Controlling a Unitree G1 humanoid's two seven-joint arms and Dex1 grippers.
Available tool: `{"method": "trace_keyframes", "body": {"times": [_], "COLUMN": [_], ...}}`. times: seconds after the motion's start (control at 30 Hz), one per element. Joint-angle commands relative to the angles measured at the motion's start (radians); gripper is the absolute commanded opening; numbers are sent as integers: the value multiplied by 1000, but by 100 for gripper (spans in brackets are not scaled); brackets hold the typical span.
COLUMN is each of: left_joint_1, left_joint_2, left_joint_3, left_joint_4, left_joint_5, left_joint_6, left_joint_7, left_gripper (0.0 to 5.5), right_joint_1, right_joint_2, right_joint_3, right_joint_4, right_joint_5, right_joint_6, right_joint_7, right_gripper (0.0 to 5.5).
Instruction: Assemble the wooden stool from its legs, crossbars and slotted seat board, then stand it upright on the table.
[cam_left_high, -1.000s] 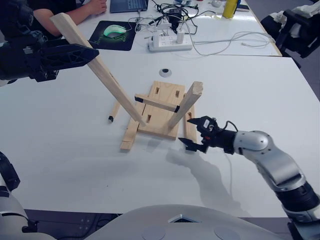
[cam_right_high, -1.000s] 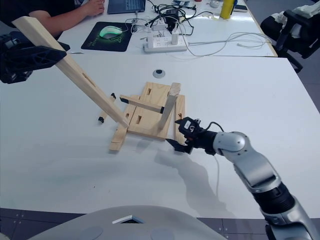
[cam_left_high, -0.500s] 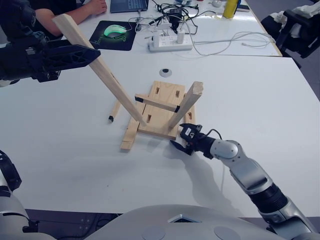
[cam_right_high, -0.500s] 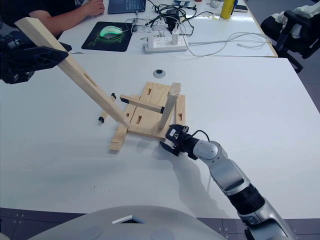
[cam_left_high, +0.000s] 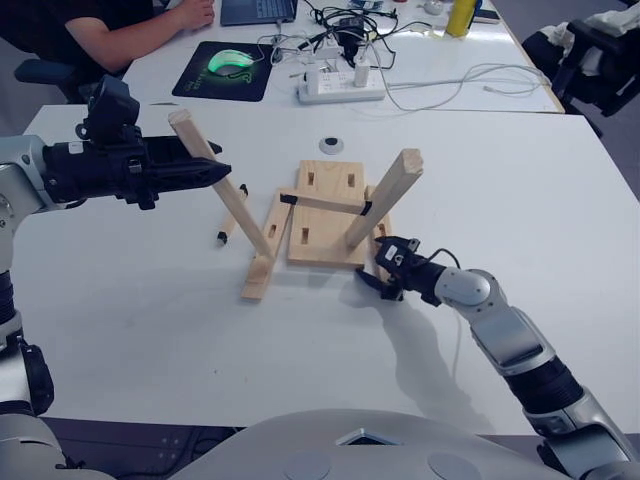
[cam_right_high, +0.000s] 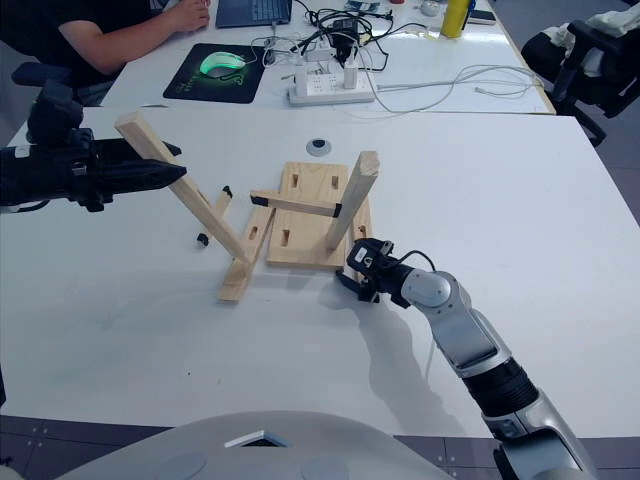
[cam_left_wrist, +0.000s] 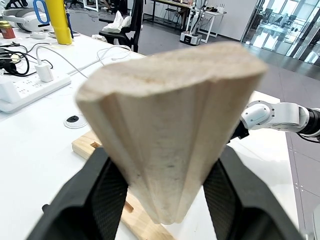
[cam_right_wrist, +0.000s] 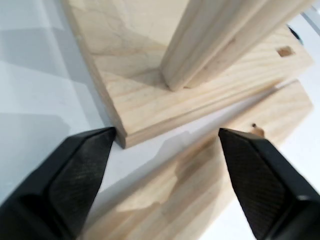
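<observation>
Left eye view: our left hand (cam_left_high: 205, 172) clamps leg (cam_left_high: 245, 215).
Right hand (cam_left_high: 372, 264): open beside seat board (cam_left_high: 322, 236).
Risk: we bump seat board, leg slips.

The slotted seat board (cam_left_high: 330, 240) of flat wood, the tilted square wooden leg (cam_left_high: 245, 215) and the upright wooden leg (cam_left_high: 385, 195) were all pale blond with faint grain. The thin wooden crossbar (cam_left_high: 325, 203) had black ends. The two-fingered left gripper (cam_left_high: 205, 170) and right gripper (cam_left_high: 388, 272) were matt black. The table (cam_left_high: 150, 330) was plain white. The rectangular mouse mat (cam_left_high: 195, 75) was black, the mouse (cam_left_high: 230, 62) on it glowing green; the power strip (cam_left_high: 340, 88) was white and the tall bottle (cam_left_high: 461, 15) yellow.
</observation>
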Motion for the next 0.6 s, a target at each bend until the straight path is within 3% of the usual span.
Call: {"method": "trace_keyframes", "body": {"times": [0.03, 0.3, 0.6], "left_joint_1": [10, 51, 216], "left_joint_2": [-18, -135, -189], "left_joint_3": [23, 66, -35], "left_joint_4": [-10, -56, -88], "left_joint_5": [13, 15, 182], "left_joint_6": [-34, -142, -404], "left_joint_7": [24, 119, 53], "left_gripper": [208, 208, 208], "right_joint_1": [-28, -59, -114], "right_joint_2": [-24, -26, -42], "right_joint_3": [-33, -105, -106], "right_joint_4": [42, 21, 78], "right_joint_5": [-22, 82, 98], "right_joint_6": [-14, 13, -9], "right_joint_7": [14, 131, 227], "right_gripper": [384, 384, 384]}}
